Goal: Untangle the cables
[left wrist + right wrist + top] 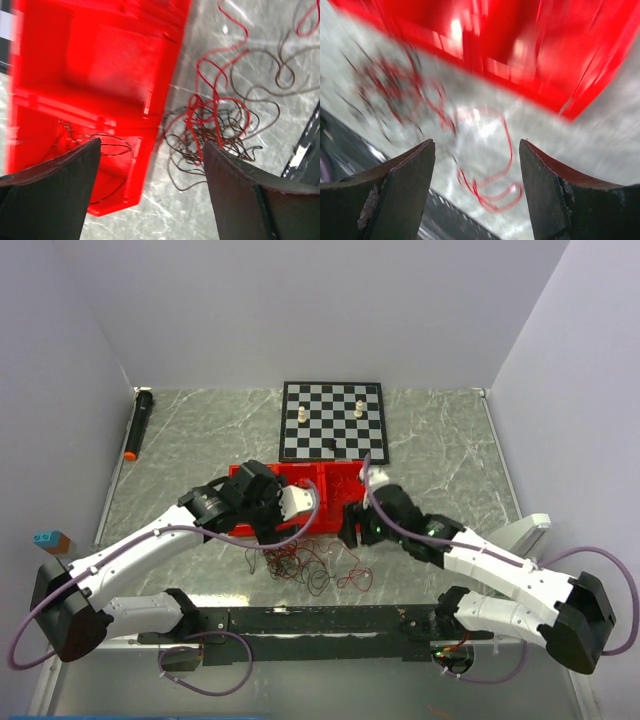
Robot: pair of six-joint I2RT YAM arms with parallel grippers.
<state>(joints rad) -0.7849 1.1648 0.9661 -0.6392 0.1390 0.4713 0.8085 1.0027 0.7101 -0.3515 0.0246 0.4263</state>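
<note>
The cables (305,565) are a loose tangle of thin red and dark wires on the marble table, just in front of a red tray (300,502). In the left wrist view the cables (215,120) lie beside the tray's edge, and a dark strand lies inside the tray (100,75). My left gripper (272,537) is open and empty above the tangle's left side. My right gripper (350,530) is open and empty above the tangle's right side. The right wrist view is blurred and shows red loops (490,185) between the fingers (550,190).
A chessboard (332,420) with a few pieces lies behind the tray. A black marker with an orange tip (138,423) lies at the far left. A black rail (310,620) runs along the near edge. White walls close in both sides.
</note>
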